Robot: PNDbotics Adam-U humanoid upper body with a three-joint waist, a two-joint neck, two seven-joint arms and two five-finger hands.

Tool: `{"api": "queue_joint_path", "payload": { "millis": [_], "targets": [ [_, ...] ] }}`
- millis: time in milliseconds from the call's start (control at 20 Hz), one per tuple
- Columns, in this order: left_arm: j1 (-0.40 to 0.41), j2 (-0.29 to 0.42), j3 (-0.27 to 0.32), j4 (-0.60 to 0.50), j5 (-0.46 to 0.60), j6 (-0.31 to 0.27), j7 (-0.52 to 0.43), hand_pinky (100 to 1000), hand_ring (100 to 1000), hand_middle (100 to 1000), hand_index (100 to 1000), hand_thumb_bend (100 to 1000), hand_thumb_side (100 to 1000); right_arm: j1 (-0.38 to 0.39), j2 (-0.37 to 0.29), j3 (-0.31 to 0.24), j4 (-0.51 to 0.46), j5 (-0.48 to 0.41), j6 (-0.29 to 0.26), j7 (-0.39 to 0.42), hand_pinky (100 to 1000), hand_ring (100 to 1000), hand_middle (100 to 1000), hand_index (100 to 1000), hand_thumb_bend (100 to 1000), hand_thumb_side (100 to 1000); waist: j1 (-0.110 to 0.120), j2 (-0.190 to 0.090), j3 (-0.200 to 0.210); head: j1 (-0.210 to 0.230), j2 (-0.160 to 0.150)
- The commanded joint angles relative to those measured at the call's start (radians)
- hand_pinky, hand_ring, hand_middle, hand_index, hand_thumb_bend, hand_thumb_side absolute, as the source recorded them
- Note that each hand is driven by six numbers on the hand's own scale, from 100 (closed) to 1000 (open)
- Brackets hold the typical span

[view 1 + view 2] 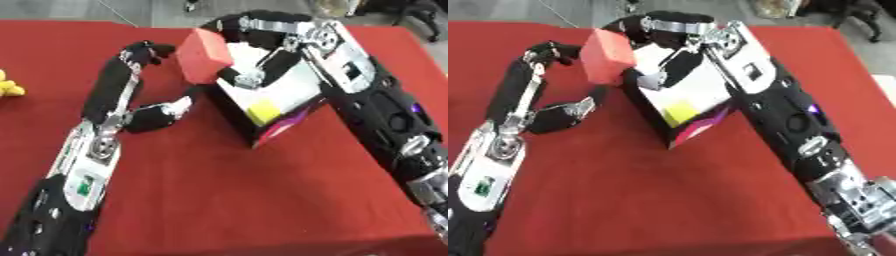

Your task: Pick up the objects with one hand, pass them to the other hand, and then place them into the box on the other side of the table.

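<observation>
The right hand (254, 50) comes in from the lower right, forearm slanting up across the red worktop (227, 200) and wrist bent so the hand hangs over the box (271, 100). Its fingers (234, 26) are curled over the top of a red block (203, 55), with the thumb below against the block's near side, so the block is clamped between them, held tilted just above the box's left rim.

The left hand (140, 85) reaches up from the lower left with the arm stretched forward. Its fingers (144, 52) are spread apart from the thumb (171, 110) in an open curve; the fingertips lie just left of the red block and hold nothing.

The box sits askew, under the right hand's fingers, white inside with a yellow patch. A yellow thing (9, 86) shows at the left edge, well apart from both hands.
</observation>
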Motion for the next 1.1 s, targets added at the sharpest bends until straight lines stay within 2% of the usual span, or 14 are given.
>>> {"api": "queue_joint_path", "payload": {
  "millis": [50,550,1100],
  "targets": [
    [-0.01,0.016,0.008,-0.014,-0.001,-0.014,0.003,781,656,655,798,502,726,-0.011,-0.036,-0.021,-0.022,-0.016,0.008,0.003,929,815,739,698,100,100,0.002,-0.014,-0.002,-0.006,-0.001],
    [0.014,0.055,0.008,-0.029,0.008,-0.034,0.021,778,662,656,795,488,701,0.02,-0.075,-0.082,-0.009,-0.019,0.057,-0.036,931,817,742,702,100,100,0.016,-0.019,-0.013,-0.036,0.009],
    [0.029,0.081,0.012,-0.019,-0.007,-0.047,0.033,777,666,660,789,473,701,0.082,-0.156,-0.159,0.06,0.051,0.014,-0.149,924,812,738,698,100,100,0.031,-0.021,-0.022,-0.073,-0.008]
  ]
}}
